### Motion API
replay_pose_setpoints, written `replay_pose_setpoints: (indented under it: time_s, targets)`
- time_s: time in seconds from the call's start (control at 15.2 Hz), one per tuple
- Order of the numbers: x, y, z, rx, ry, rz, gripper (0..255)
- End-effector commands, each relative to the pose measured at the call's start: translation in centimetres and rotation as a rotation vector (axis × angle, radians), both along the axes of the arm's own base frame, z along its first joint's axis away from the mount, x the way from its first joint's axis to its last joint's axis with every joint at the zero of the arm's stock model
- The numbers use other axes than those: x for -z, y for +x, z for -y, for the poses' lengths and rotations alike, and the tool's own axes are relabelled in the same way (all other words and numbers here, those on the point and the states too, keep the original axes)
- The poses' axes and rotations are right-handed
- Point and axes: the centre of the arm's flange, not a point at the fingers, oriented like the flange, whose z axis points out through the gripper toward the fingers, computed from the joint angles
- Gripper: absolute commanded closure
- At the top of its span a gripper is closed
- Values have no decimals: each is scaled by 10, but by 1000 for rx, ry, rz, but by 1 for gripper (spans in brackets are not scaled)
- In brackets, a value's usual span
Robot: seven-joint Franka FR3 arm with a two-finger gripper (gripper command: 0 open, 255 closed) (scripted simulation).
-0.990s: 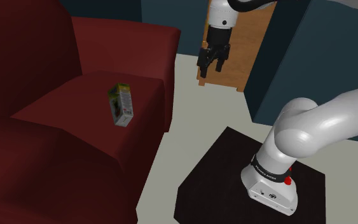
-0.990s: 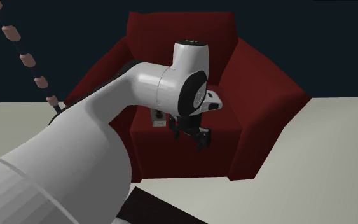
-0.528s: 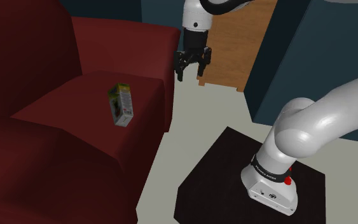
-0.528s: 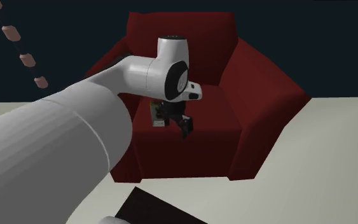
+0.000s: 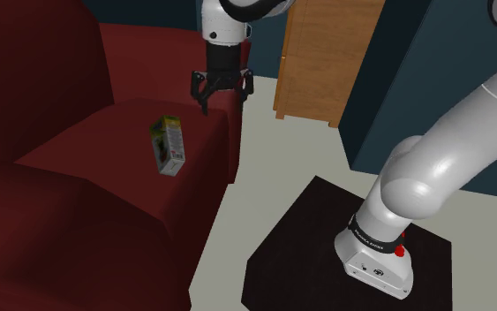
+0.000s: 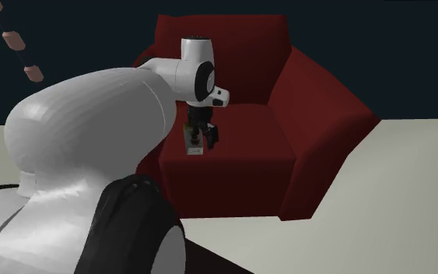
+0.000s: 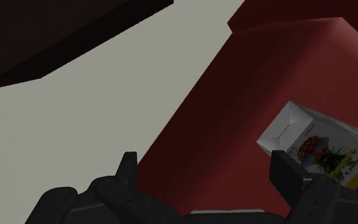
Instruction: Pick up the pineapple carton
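Pineapple carton (image 5: pixel 168 146) is lying on the seat of a dark red armchair (image 5: pixel 79 185), left of the middle in the shoulder view. It is showing a white side and a green and yellow printed face, with a folded gable top. It is slanting slightly in that view.

The gripper (image 5: pixel 222 95) is hanging in the upper middle of the shoulder view, above and to the right of the carton and a little apart from it, over the seat's far side near the armrest. Its fingers are pointing downward and standing spread, gripping nothing.

In the second exterior view the gripper (image 6: pixel 207 138) is sitting near the middle of the frame in front of the armchair (image 6: pixel 318 132). It is partly covering the carton (image 6: pixel 190 143), which is peeking out at its left. The white arm (image 6: pixel 92 140) is filling the lower left of that frame.

In the wrist view the two fingers (image 7: pixel 128 167) are standing wide apart with nothing between them. The carton (image 7: pixel 317 149) is lying off to one side, partly behind one finger, on the red seat (image 7: pixel 247 95). A pale floor (image 7: pixel 95 121) is showing beside the chair.

In the shoulder view a black stand (image 5: pixel 295 234) is carrying the arm's base (image 5: pixel 374 252) at the lower right, and a wooden door (image 5: pixel 326 62) is showing at the upper right.
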Motion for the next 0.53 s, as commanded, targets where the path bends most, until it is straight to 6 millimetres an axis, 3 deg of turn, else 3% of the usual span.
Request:
replay_pose_setpoints:
  time_s: [0.0,0.46]
  targets:
    - [4,17,-19,49,4,0,0]
    - [11,91,-73,205,12,2,0]
